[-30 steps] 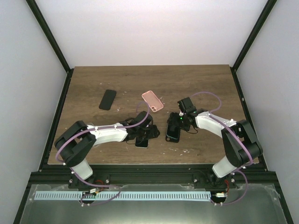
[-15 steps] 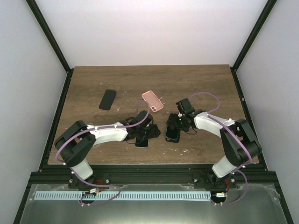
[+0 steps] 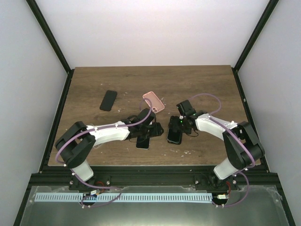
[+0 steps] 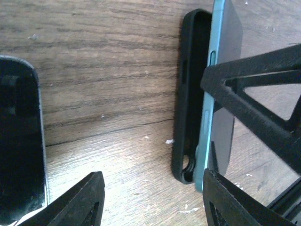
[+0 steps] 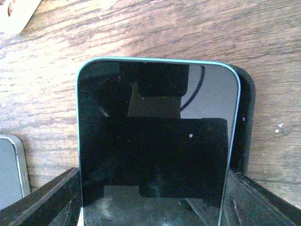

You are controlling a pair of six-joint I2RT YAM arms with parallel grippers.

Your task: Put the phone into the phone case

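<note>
Overhead, the phone (image 3: 174, 136) sits near the table's (image 3: 207, 84) middle under the right gripper (image 3: 176, 127), all of it a dark blur. The left wrist camera sorts it out: the phone is tilted and only partly in the black case (image 4: 186, 94), whose inside shows along one side. The left gripper (image 4: 155, 200) is part open by the black case, holding nothing, with a second phone (image 4: 19, 141) beside it. On the right wrist camera, fingers (image 5: 51, 200) flank the phone's sides; I can't tell if they're squeezing. Only the overhead catches more than a corner of the pink case (image 3: 154, 101).
</note>
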